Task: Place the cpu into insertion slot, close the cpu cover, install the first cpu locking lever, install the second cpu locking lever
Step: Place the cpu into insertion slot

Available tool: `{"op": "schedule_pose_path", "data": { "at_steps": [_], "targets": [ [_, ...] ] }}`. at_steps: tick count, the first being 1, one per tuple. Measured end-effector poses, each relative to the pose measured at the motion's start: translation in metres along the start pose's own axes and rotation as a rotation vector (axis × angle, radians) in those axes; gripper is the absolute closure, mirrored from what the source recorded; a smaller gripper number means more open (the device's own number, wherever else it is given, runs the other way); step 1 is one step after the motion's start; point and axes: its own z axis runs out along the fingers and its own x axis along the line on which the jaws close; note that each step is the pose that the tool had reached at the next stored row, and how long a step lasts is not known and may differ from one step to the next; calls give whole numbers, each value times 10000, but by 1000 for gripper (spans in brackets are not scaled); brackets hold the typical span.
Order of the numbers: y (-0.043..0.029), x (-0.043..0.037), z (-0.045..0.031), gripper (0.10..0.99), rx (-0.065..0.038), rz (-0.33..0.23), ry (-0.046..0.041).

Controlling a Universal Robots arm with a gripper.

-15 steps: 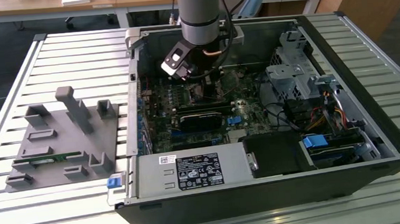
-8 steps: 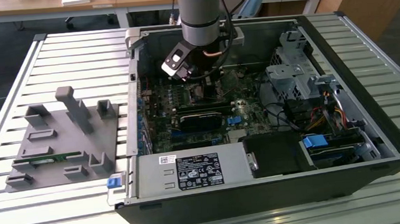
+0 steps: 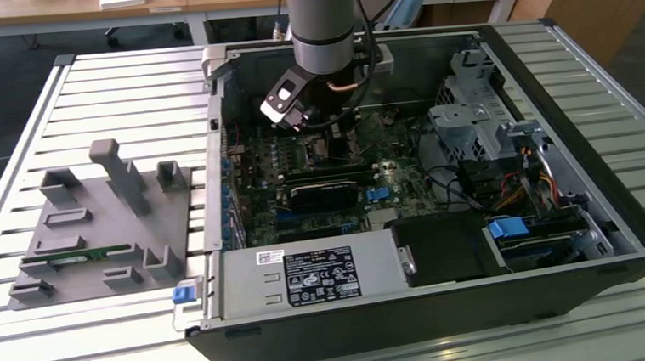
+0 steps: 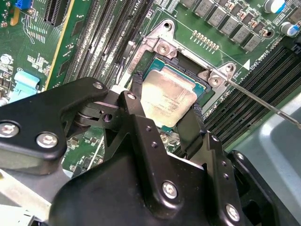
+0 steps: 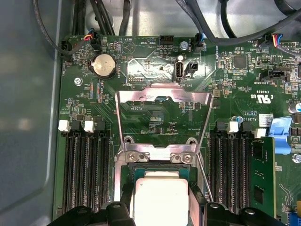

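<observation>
1. So, exterior view: one arm [image 3: 324, 27] reaching down into one open case [image 3: 599, 238].
2. Second wrist view: my gripper [image 4: 165, 107] pinches the one cpu [image 4: 171, 94] right at the slot [image 4: 186, 66]. If it's skewed, pins could bend. Two levers [image 4: 263, 101] visible.
3. First wrist view: one cover [image 5: 141, 94], flipped up. It could drop onto my gripper.

Open computer case [image 3: 424, 327] on a slatted table [image 3: 122, 84] — grey holder block [image 3: 133, 236] beside it, coin battery [image 5: 104, 65] inside.
</observation>
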Motion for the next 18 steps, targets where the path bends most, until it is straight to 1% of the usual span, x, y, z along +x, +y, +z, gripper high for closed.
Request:
{"op": "schedule_pose_path", "data": {
  "at_steps": [6,7,18],
  "targets": [
    [0,1,1,533,-2,0,1],
    [0,0,1,471,-2,0,0],
    [1,0,-6,471,-2,0,-3]
  ]
}}
